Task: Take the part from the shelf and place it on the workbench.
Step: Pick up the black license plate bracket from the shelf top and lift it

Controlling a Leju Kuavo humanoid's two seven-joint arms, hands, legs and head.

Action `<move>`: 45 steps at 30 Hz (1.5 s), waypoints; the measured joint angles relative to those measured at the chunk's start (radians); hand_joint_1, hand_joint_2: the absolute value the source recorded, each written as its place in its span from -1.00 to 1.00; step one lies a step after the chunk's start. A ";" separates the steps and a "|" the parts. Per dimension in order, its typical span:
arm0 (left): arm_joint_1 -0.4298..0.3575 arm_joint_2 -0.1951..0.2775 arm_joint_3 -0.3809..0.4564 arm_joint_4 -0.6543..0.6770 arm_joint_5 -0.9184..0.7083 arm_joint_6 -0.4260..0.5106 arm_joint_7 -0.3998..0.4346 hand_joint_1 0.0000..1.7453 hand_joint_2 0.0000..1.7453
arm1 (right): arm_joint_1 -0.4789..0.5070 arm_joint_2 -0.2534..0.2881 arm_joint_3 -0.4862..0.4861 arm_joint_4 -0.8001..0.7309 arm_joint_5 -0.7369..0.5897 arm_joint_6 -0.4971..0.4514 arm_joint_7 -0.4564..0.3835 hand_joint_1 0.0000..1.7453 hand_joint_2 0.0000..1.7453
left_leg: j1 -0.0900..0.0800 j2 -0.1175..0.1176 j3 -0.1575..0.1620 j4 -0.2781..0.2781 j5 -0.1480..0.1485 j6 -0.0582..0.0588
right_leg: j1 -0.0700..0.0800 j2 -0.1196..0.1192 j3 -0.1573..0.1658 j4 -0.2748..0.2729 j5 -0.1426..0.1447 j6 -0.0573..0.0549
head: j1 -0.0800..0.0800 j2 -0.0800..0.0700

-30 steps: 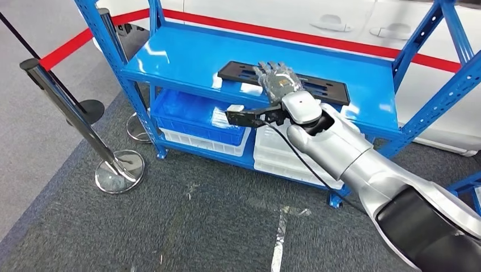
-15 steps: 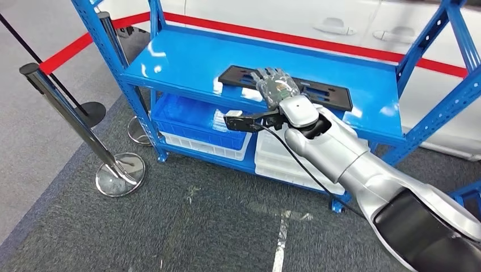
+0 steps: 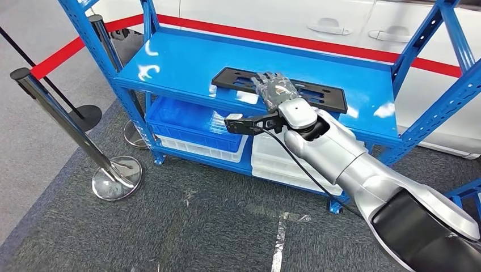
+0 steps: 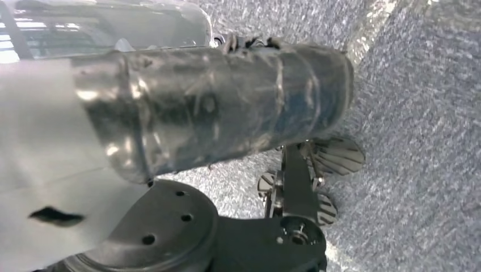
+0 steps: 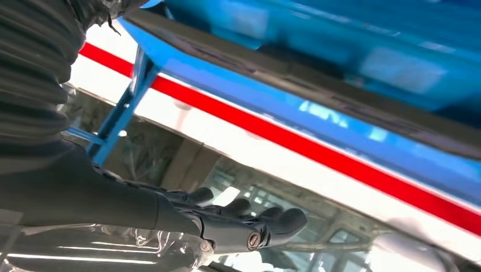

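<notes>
Black flat part [image 3: 283, 89], long w/ slots, lies on the upper blue shelf [image 3: 187, 59] of a blue steel rack, toward the front edge, roughly mid-width. Right robot hand [image 3: 275, 88] hovers palm-down above the part, fingers stretched flat over it toward the rear; not wrapped round it, so nothing grasped. Right wrist view confirms: dark fingers [image 5: 272, 222] extended and close together, blue shelf edge [image 5: 317, 85] alongside, red stripe beyond. Silver right arm [image 3: 363, 170] comes in from lower right; black wrist camera bracket [image 3: 249, 123] sticks out to the left of the wrist, cable trailing down.

Left robot hand: left wrist view shows a taped cylinder and grey carpet, no fingers made out; state cannot be told.

Lower rack level: blue crate [image 3: 190, 113] at left, white crates [image 3: 283, 161] stacked beneath and to the right. Floor is grey carpet [image 3: 198, 226] w/ a strip of pale tape. Chrome barrier posts [image 3: 68, 122] on round bases stand left of the rack. White car body [image 3: 317, 22] w/ door handles behind the rack; red stripe [image 3: 295, 38] along it.
</notes>
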 joint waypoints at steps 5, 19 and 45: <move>0.001 -0.002 0.000 0.000 0.000 0.002 -0.001 -1.00 -1.00 | 0.000 0.002 0.000 0.005 -0.001 0.000 -0.001 -1.00 1.00 | 0.012 0.001 0.017 -0.018 0.003 0.022 | -0.002 -0.003 -0.046 0.106 -0.064 0.022 | 0.005 0.000; 0.003 -0.002 0.000 0.000 0.002 0.005 0.000 -1.00 -1.00 | 0.023 0.003 0.001 0.024 -0.001 0.000 -0.009 -1.00 1.00 | 0.010 0.000 0.020 0.025 -0.048 -0.017 | -0.016 -0.005 -0.023 -0.004 0.026 0.004 | 0.004 0.000; 0.001 -0.005 0.000 0.000 0.014 0.012 0.007 -1.00 -1.00 | 0.035 0.007 0.002 0.032 0.001 0.015 -0.010 -1.00 1.00 | 0.008 -0.002 0.041 -0.006 -0.032 0.012 | -0.009 -0.004 -0.034 0.011 0.028 0.022 | 0.005 0.000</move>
